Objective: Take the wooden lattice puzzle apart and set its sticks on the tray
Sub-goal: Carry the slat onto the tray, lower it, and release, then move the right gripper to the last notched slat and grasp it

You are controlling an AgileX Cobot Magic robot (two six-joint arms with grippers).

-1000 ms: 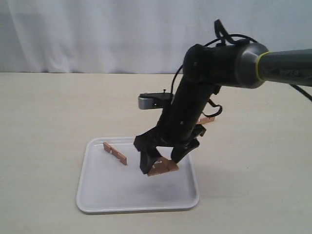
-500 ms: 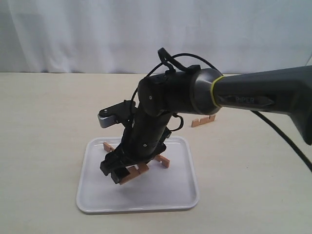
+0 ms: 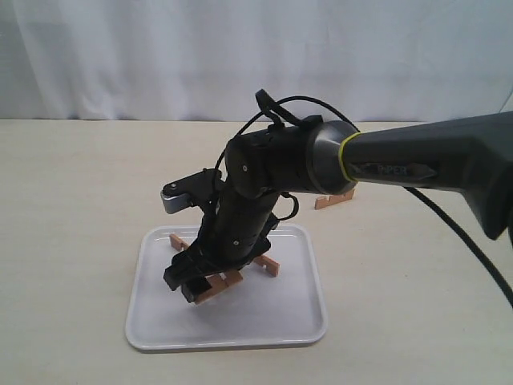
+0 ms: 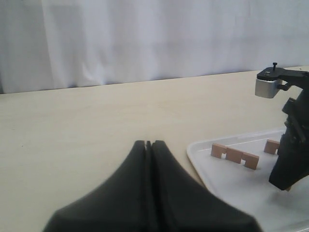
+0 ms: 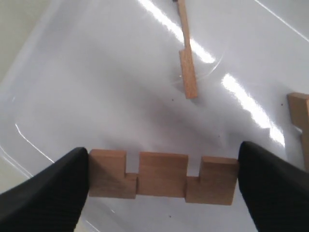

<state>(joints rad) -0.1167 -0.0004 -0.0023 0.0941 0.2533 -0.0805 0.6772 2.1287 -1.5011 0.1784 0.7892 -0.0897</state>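
Progress: two sticks (image 4: 235, 155) on tray (image 3: 280, 309), right tool (image 5: 164, 166) clamping third (image 5: 161, 181), fourth (image 3: 334, 198) on counter (image 3: 80, 184); left tool (image 4: 148, 145) closed.

The table (image 3: 72, 200) is a flat, pale beige surface. The white tray (image 3: 148, 317) rests directly on it. One notched stick (image 3: 333, 198) lies on the bare tabletop near the tray's far right corner.

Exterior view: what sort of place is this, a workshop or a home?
Probably a robot lab bench: a beige table, a white curtain behind, and a black robot arm holding a notched wooden stick over a white tray.
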